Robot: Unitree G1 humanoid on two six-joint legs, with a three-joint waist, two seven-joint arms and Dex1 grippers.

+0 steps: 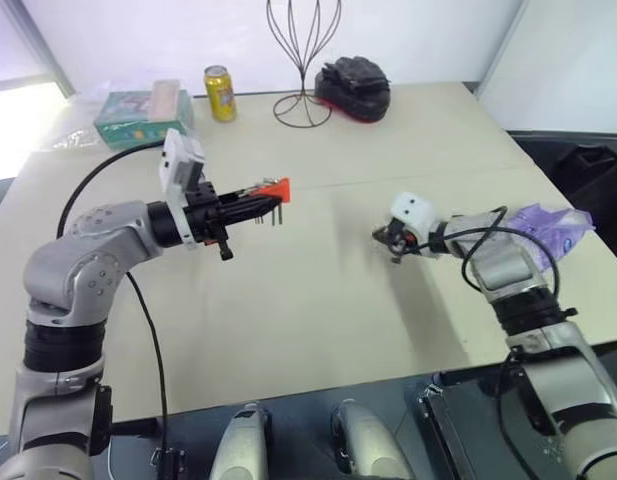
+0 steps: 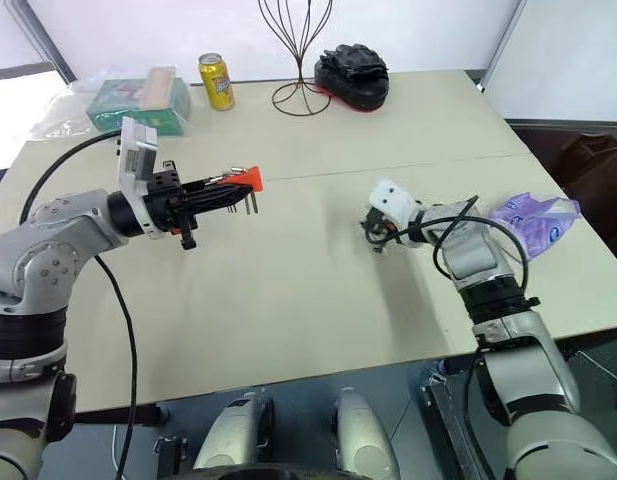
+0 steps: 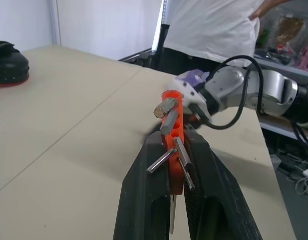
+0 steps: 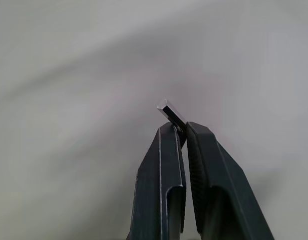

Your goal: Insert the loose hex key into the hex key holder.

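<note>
My left gripper [image 1: 256, 204] is shut on the hex key holder [image 1: 273, 190], a small orange-red block with short dark keys sticking out, held level above the table's left half. In the left wrist view the holder [image 3: 171, 125] stands clamped between the two black fingers [image 3: 144, 195]. My right gripper [image 1: 386, 238] hovers just over the table at the right, shut on the loose hex key [image 4: 171, 112]. A short, dark grey end of that key pokes out past the fingertips [image 4: 168, 131]. The two grippers are apart, facing each other.
A purple-and-white packet [image 1: 548, 226] lies by my right forearm. At the table's far side stand a yellow can [image 1: 220, 93], a green box [image 1: 143, 115], a wire stand [image 1: 304, 60] and a black-and-red object [image 1: 354, 86]. A person in a white shirt [image 3: 213, 25] stands beyond the table.
</note>
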